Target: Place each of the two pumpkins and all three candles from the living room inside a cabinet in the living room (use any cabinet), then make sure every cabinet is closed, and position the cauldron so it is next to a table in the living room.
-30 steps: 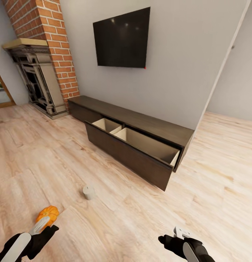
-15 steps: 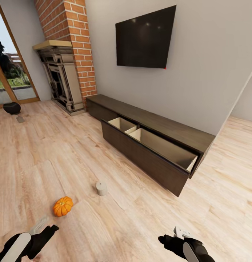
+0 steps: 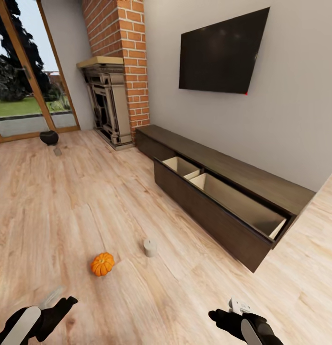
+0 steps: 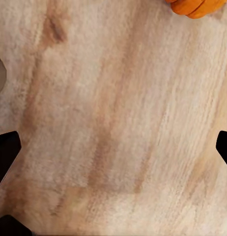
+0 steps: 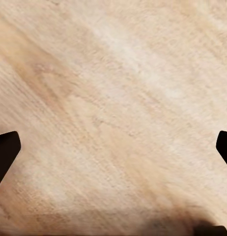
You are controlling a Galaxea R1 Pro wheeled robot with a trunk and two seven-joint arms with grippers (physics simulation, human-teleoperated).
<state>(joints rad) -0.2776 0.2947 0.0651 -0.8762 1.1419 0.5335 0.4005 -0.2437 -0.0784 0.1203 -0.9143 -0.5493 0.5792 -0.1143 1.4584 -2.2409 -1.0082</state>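
We see a pumpkin [image 3: 102, 264] and a candle [image 3: 150, 247] on the floor [image 3: 65, 206] before the cabinet [image 3: 223, 196] (drawer pulled out). Left gripper [image 4: 113, 147] and right gripper [image 5: 113, 147] spread wide, empty.

A pumpkin [image 3: 102, 264] sits on the floor [image 3: 65, 206] with a candle [image 3: 150, 247] just to its right, both in front of the cabinet [image 3: 223, 191] along the wall under the television [image 3: 221, 55]. The cabinet's drawer [image 3: 218, 211] is pulled out. Left of it stands the fireplace [image 3: 106, 108]; farther left, by the glass door [image 3: 27, 91], rests the cauldron [image 3: 49, 138]
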